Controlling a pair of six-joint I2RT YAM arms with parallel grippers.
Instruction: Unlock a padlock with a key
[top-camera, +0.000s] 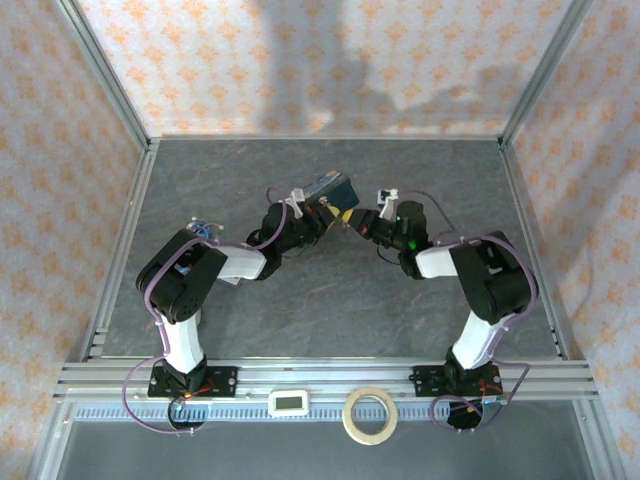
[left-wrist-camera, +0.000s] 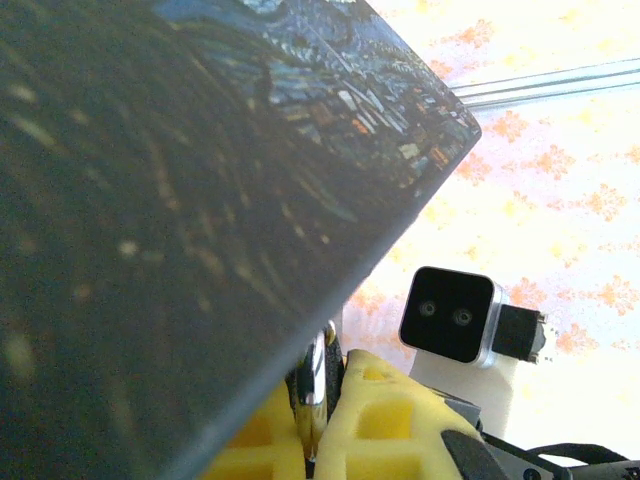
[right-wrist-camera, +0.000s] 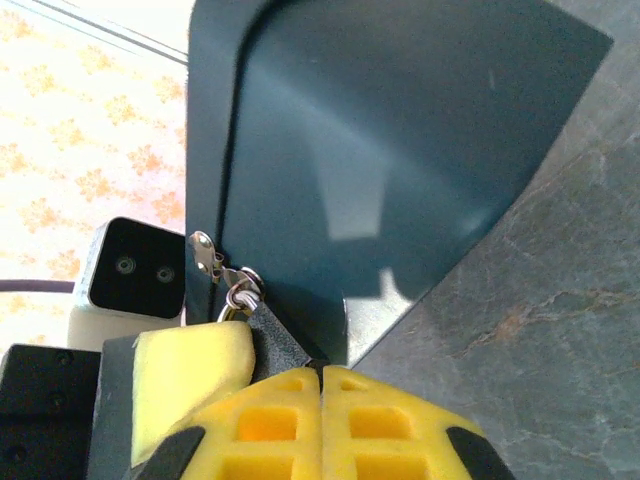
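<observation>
Top view, arms: the left gripper (top-camera: 325, 213) and the right gripper (top-camera: 362, 222) meet nose to nose at mid-table (top-camera: 300, 300), beside the blue tin (top-camera: 332, 186).
Top view, small parts: too small to separate at the meeting point.
Left wrist, tin: its painted side (left-wrist-camera: 200, 200) slants across the upper left, blurred and cut off by the frame.
Left wrist, the padlock (left-wrist-camera: 316, 368): a silvery curve over a dark bit, just under the tin's edge, clamped between the left gripper's (left-wrist-camera: 320, 410) yellow pads (left-wrist-camera: 390, 430).
Left wrist, background: the other arm's camera block (left-wrist-camera: 450, 315) is close behind.
Right wrist, tin: the plain dark face (right-wrist-camera: 380, 150) stands on edge, its lower corner hidden behind the pads.
Right wrist, padlock: a dark wedge (right-wrist-camera: 270, 335) with a silvery loop hooked to a small hasp (right-wrist-camera: 205, 248).
Right wrist, right gripper (right-wrist-camera: 322, 385): pads pressed flush, the wedge at the top of their seam.
Right wrist, the key: I cannot make it out; anything inside the seam is hidden.
</observation>
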